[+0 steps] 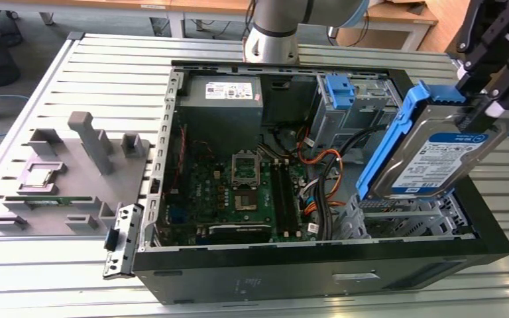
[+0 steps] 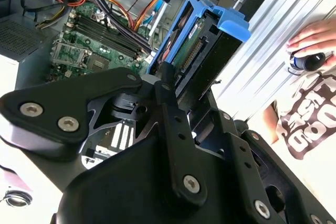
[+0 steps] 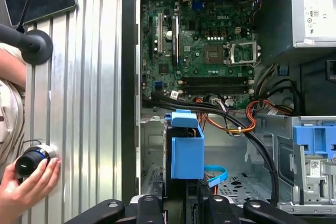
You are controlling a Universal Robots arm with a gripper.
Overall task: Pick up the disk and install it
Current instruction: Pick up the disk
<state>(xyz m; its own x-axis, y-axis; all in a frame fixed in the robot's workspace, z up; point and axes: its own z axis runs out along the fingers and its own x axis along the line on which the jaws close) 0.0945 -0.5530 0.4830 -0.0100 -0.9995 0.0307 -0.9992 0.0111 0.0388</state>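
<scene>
Disk [image 1: 439, 159] hangs tilted over the computer case [image 1: 325, 273], clamped by the gripper [image 1: 486, 114].

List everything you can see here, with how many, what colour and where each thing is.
Slatted aluminium table: one, silver, under everything.
Open black computer case: one, black, on the table.
Green motherboard: one, green, inside the case.
Grey metal power supply box: one, grey, inside the case.
Orange and black cables: several, beside the motherboard.
Grey plastic parts fixture: one, grey, on the table at the exterior view's left.
Small square silver processor chip: one, silver, on the fixture.
Silver rectangular hard disk with blue plastic bracket: one, silver and blue, held tilted above the case at the exterior view's right.
Person's hand: one, at the table's edge.
Black end effector: one, black, shut on the disk's upper edge.
</scene>
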